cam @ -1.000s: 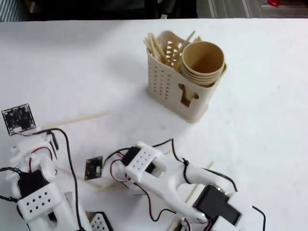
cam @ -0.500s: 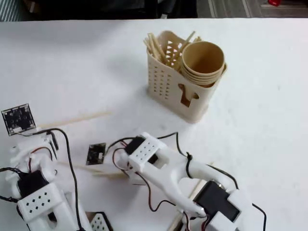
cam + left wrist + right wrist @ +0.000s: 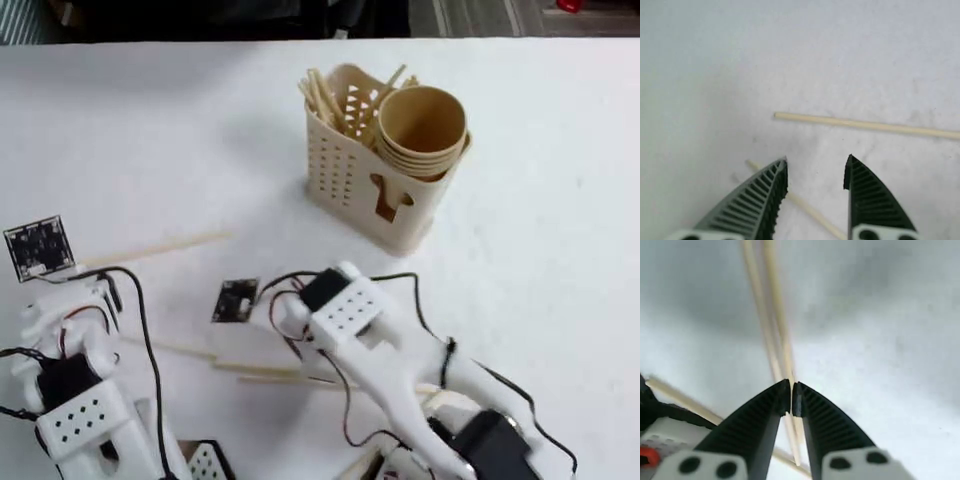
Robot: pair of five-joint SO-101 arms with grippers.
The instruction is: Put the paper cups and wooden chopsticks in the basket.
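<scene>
Paper cups (image 3: 422, 125) and some chopsticks (image 3: 322, 95) are stowed in basket (image 3: 350, 170). Loose chopsticks (image 3: 270, 372) are laid on table (image 3: 150, 130), well apart from basket. Right gripper (image 3: 791, 390) is closed tip-to-tip over them; grasp can't be determined. Left gripper (image 3: 815, 167) is held spread.

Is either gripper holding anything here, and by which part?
Left gripper: nothing, open. Right gripper is shut over two wooden chopsticks, partway along them; whether it pinches them cannot be told.
</scene>
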